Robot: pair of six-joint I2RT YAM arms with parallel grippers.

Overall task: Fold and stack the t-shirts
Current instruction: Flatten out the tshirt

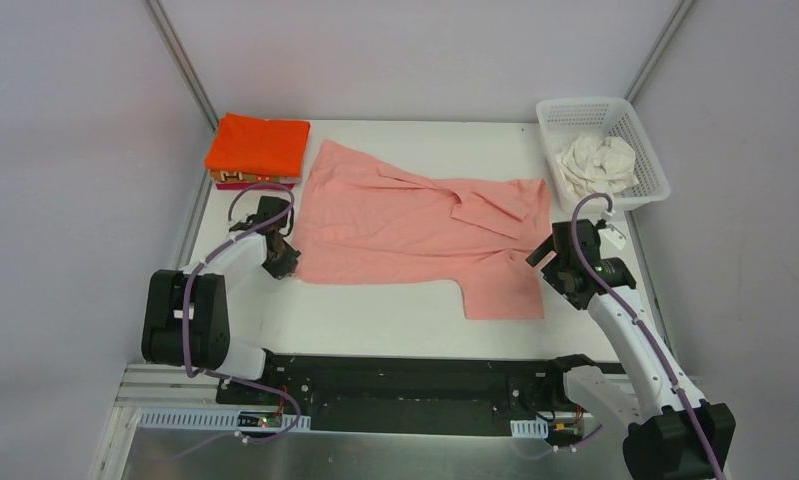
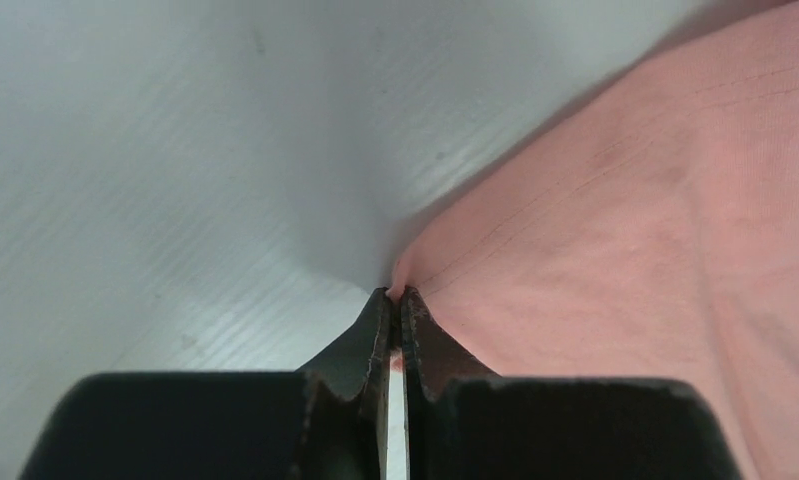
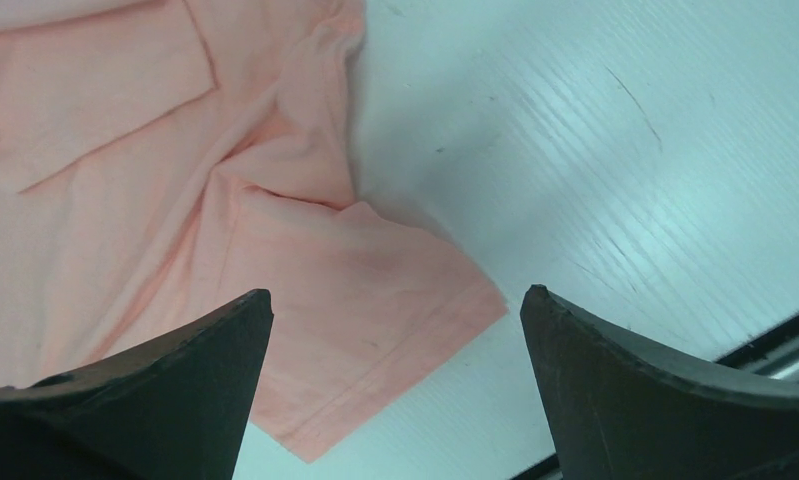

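Observation:
A salmon pink t-shirt (image 1: 405,225) lies spread and wrinkled across the middle of the table. My left gripper (image 1: 283,262) is shut on its near left corner, a nub of pink cloth (image 2: 400,280) pinched between the black fingertips. My right gripper (image 1: 553,262) hovers open above the shirt's near right sleeve (image 3: 375,330), nothing between its wide fingers. A folded bright orange t-shirt (image 1: 259,144) tops a small stack at the back left. A crumpled cream-white t-shirt (image 1: 597,164) sits in the basket.
A white lattice basket (image 1: 647,150) stands at the back right. Beneath the orange shirt a magenta edge (image 1: 255,184) shows. The table's dark front edge (image 3: 775,340) lies just beyond the sleeve.

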